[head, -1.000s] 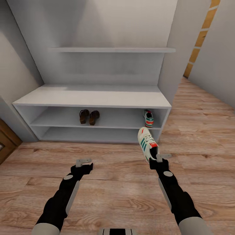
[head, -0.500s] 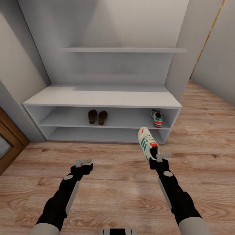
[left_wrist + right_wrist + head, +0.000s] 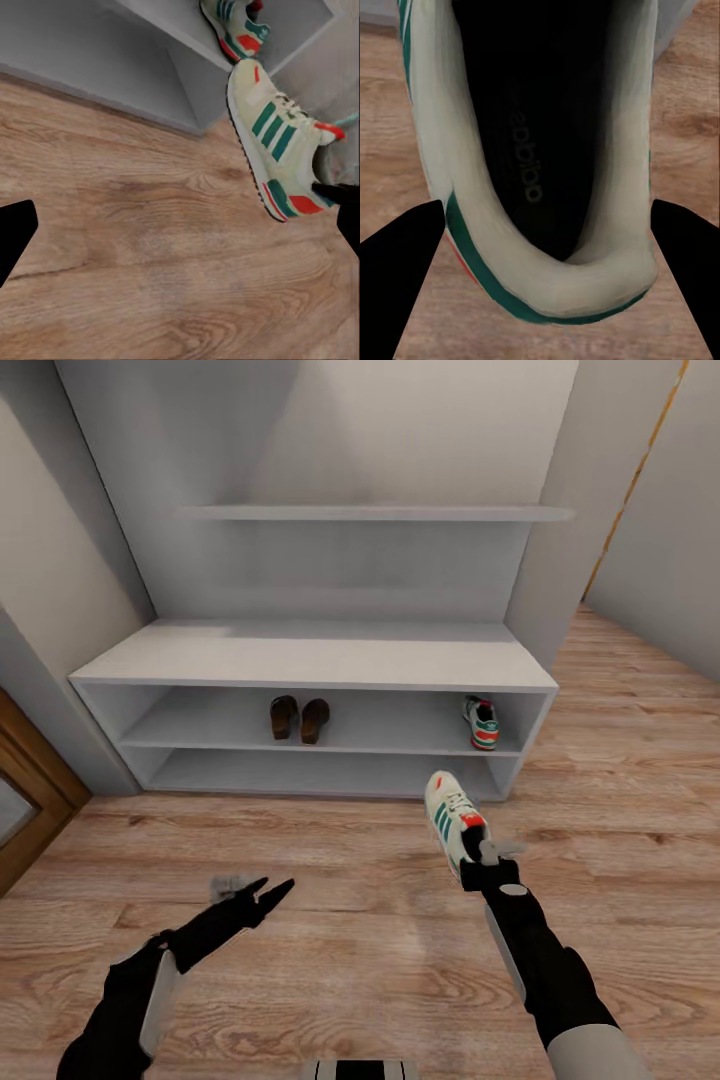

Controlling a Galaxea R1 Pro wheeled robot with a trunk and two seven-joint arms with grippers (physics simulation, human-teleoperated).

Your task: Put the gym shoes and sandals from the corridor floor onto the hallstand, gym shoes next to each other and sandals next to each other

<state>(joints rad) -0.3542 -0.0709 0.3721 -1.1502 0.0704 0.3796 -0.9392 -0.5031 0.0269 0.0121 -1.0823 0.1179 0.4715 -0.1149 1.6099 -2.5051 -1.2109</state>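
One word can be read: "adidas", printed in pale lower-case letters on the dark insole of the gym shoe [image 3: 540,150], seen in the right wrist view looking down into the shoe's opening, the letters running lengthwise along the footbed. The same shoe in the left wrist view [image 3: 281,142] carries three teal-green side stripes but no legible lettering. Nothing readable shows on the hallstand [image 3: 310,660] or the corridor floor [image 3: 380,950].

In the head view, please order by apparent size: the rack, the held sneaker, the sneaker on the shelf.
1. Rack
2. Held sneaker, nearer the camera
3. Shelf sneaker, farther away, so its smaller look may be distance only.
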